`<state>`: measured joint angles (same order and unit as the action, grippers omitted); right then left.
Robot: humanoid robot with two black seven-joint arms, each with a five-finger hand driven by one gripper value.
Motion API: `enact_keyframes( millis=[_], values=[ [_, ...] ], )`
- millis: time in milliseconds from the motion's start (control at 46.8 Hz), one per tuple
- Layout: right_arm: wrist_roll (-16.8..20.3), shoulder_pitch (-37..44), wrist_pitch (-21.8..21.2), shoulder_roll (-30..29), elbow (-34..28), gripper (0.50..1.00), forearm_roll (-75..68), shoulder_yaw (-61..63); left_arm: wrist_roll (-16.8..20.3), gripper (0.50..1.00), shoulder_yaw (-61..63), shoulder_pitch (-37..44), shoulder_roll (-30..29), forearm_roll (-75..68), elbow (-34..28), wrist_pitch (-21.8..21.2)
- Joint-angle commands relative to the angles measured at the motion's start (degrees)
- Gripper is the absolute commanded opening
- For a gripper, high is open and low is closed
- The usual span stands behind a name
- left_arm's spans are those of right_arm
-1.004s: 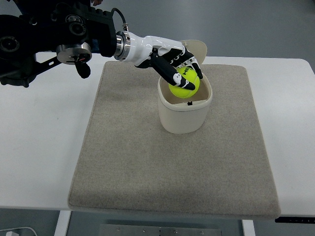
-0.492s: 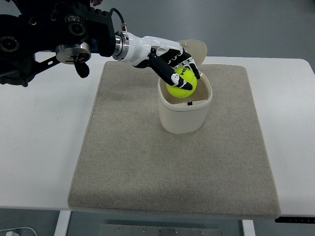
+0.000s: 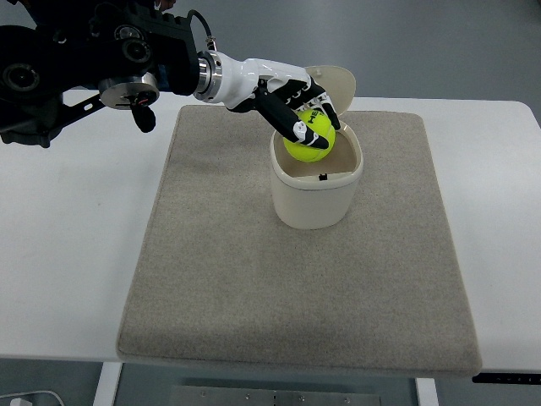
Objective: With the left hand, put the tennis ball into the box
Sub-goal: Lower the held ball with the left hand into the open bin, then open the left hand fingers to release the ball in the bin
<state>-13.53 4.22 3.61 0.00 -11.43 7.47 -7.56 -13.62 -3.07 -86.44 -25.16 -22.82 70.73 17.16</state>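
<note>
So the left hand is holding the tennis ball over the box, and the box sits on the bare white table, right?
Not quite. The top view shows the box sitting on the grey mat, not on the bare table. The rest holds: the left hand is holding the tennis ball over the box's open top.

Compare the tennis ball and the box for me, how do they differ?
The ball is bright yellow-green; the box is cream. The ball is a small sphere; the box is a larger, open-topped tub with rounded corners. The ball is gripped by the left robot hand over the box's opening; the box stands free on the mat. Both sit at the far middle of the mat.
</note>
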Motion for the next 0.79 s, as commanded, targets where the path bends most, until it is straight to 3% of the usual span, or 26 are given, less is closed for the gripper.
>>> enact_keyframes(
  millis=[0,769],
  values=[
    [0.0,0.0,0.0,0.0,0.0,0.938,0.0,0.0,0.0,0.5,0.0,0.0,0.0,0.0,0.1,-0.6],
    [0.0,0.0,0.0,0.0,0.0,0.938,0.0,0.0,0.2,0.5,0.0,0.2,0.3,-0.1,0.7,-3.5]
  ],
)
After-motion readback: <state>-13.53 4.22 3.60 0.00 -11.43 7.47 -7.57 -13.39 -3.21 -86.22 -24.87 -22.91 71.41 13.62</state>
